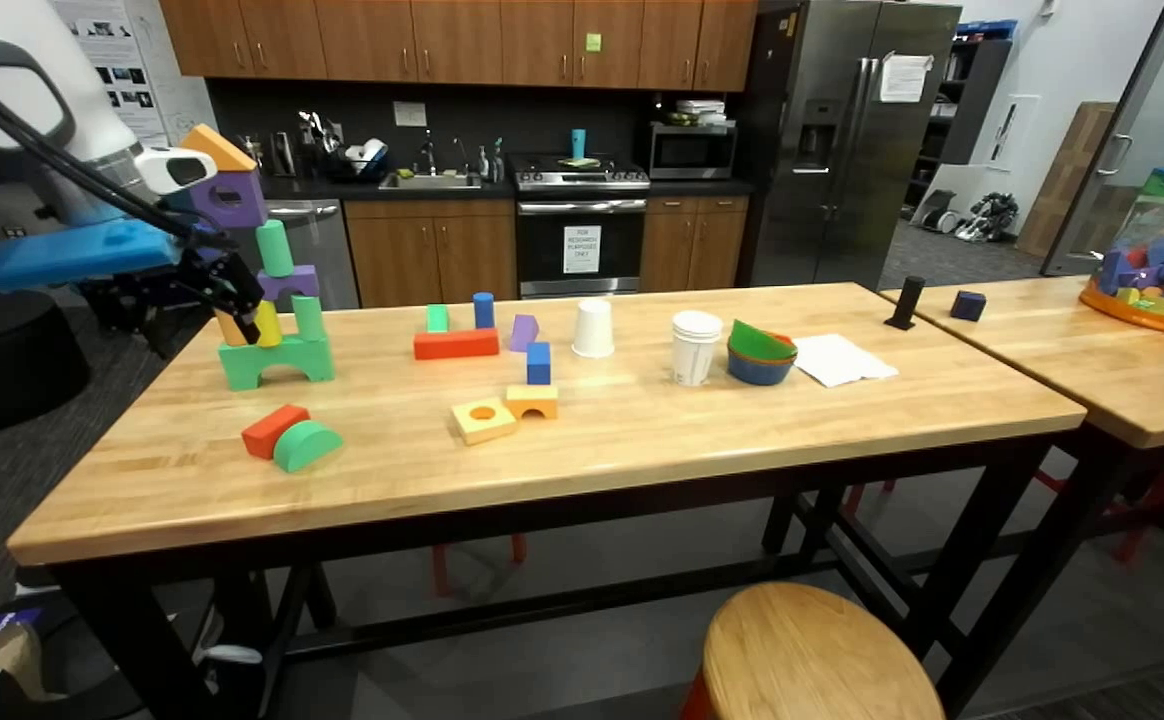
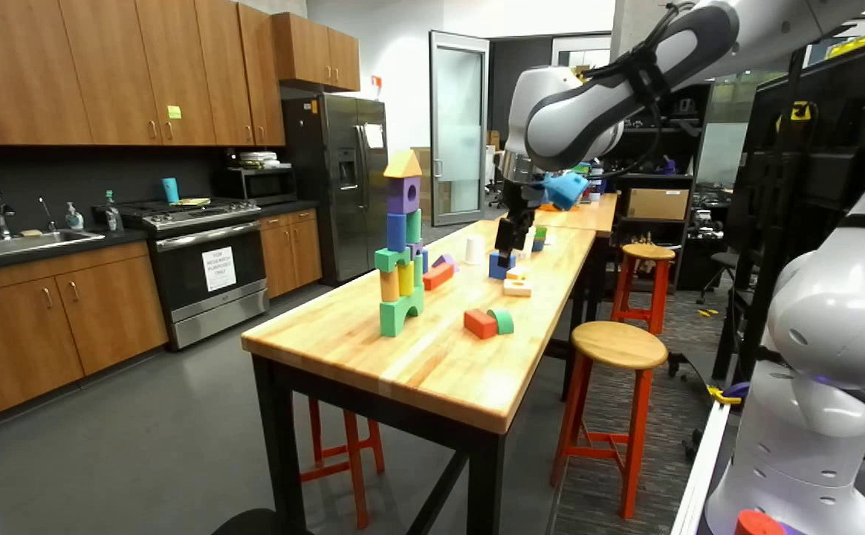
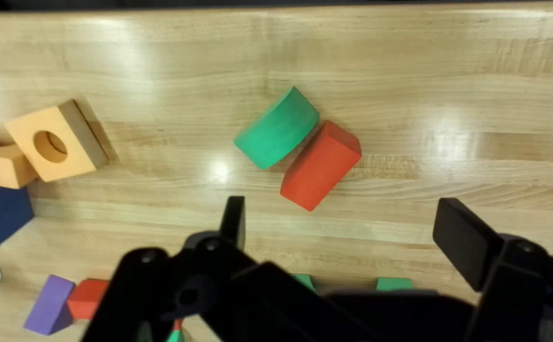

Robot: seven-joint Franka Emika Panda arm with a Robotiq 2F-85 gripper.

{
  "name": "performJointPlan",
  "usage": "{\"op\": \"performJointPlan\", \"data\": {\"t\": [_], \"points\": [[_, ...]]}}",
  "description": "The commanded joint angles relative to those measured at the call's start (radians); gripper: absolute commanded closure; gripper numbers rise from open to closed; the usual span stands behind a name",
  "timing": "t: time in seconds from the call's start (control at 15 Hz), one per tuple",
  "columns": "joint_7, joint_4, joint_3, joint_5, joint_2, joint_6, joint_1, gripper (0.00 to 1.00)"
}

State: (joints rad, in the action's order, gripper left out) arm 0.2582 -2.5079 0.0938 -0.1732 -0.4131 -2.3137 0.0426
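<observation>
the gripper [image 3: 338, 225] gapes wide, holding nothing, over the desk [image 3: 172, 61]; a red block [image 3: 320, 168] lies just beside a green half-round block [image 3: 277, 129], both toward a long edge.

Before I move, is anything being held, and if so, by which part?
Nothing is held. In the wrist view the jaws stand wide apart with no block between them; the red block and green half-round block lie on the table, untouched.
</observation>
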Motion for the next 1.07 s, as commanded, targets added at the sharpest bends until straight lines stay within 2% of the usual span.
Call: {"op": "performJointPlan", "data": {"t": [0.0, 0.4, 0.53, 0.87, 1.0], "points": [[0.035, 0.009, 0.010, 0.033, 0.010, 0.002, -0.012, 0.00], [0.066, 0.034, 0.023, 0.065, 0.039, 0.002, -0.026, 0.00], [0.180, 0.027, 0.038, 0.073, 0.036, -0.009, -0.055, 0.00], [0.489, 0.070, 0.087, 0.037, 0.060, 0.059, -0.059, 0.00], [0.646, 0.083, 0.122, 0.067, 0.063, 0.069, -0.064, 0.00]]}}
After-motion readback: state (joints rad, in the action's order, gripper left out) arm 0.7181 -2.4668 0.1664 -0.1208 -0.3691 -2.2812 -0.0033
